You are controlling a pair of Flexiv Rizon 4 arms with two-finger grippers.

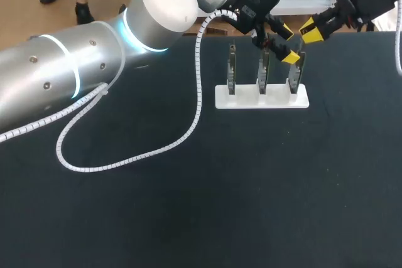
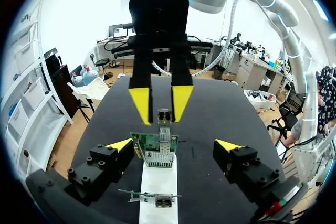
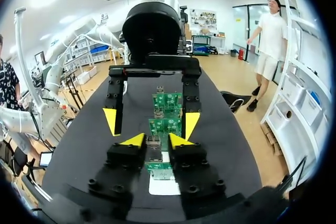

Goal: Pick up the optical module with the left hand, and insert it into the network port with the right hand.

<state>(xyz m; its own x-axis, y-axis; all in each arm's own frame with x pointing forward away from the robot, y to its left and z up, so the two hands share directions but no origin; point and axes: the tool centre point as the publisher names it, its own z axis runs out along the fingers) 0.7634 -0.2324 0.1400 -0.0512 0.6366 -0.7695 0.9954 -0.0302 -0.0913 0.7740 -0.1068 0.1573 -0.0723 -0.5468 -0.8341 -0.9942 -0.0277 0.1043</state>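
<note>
You are working over a black tabletop [image 1: 188, 230], with your left arm [image 1: 63, 80] sweeping in across it and its left pincer [image 1: 288, 43] hanging wide open above the far end of the white stand [image 1: 245, 100]. Its tips are straddling the end card [image 1: 295, 73] of the three standing there without gripping anything. Your right pincer [image 1: 312, 31] is coming in from the opposite side at that same card, set narrow, with a fingertip at each side of the module [image 2: 164, 116]. The module is standing upright on the card's top edge, its lower end meeting the port [image 2: 160, 156] and its long axis running straight down into it. The right pincer is the one on it, and it is now opening around the module while the left stays clear.
</note>
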